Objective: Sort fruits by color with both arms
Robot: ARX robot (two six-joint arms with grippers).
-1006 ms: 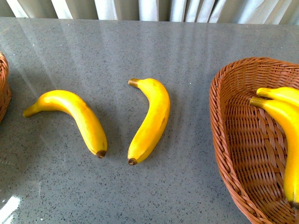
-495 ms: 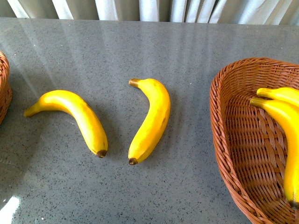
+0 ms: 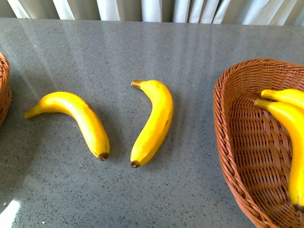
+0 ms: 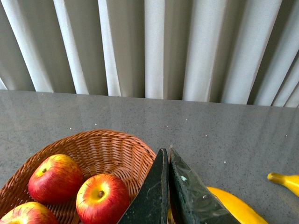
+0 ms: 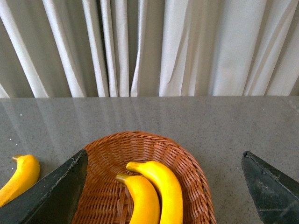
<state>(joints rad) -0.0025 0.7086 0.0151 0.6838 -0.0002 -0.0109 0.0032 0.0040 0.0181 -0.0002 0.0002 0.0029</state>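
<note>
Two yellow bananas lie loose on the grey table, one at the left and one in the middle. Two more bananas lie in the wicker basket at the right; they also show in the right wrist view. Three red apples, the nearest, sit in the left wicker basket. My left gripper is shut and empty, by that basket's right rim. My right gripper is open wide and empty above the banana basket. Neither arm shows in the front view.
The left basket's edge shows at the front view's left border. White curtains hang behind the table's far edge. In the left wrist view a banana lies just beside the gripper and another banana's tip further off.
</note>
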